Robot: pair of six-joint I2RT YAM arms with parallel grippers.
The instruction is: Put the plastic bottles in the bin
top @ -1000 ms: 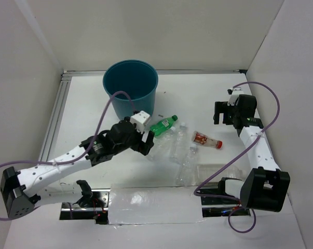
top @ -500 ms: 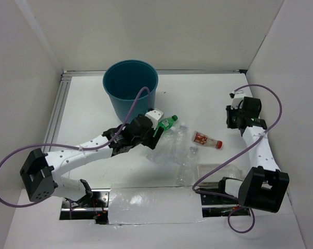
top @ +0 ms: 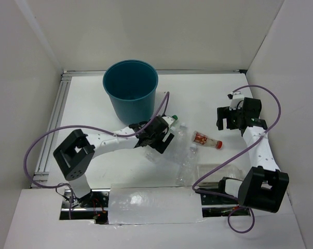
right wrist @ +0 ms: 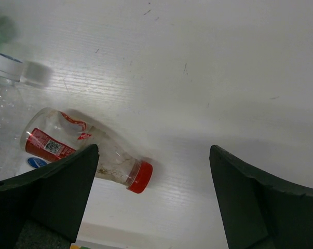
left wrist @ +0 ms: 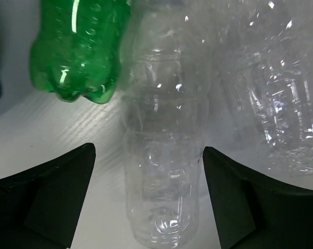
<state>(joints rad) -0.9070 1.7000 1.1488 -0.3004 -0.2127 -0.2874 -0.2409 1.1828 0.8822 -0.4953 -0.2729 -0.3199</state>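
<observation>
The left pincer (left wrist: pixel 147 153) is spread astride a clear bottle (left wrist: pixel 164 176) lying mid-counter, with a gap showing on one side. A green bottle (left wrist: pixel 76 46) crowds it on one flank and a second clear bottle (left wrist: pixel 273 98) on the other. The bin (top: pixel 131 88) stands upright near the far edge of the counter (top: pixel 89 109), just beyond this heap. The right pincer (right wrist: pixel 153 150) hangs spread and empty toward the right edge, with a red-labelled bottle (right wrist: pixel 68 148) lying on its side nearby.

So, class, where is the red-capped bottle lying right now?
In the top view the red-capped bottle lies on its side right of centre, just right of the clear bottles and near the open right gripper.
</observation>
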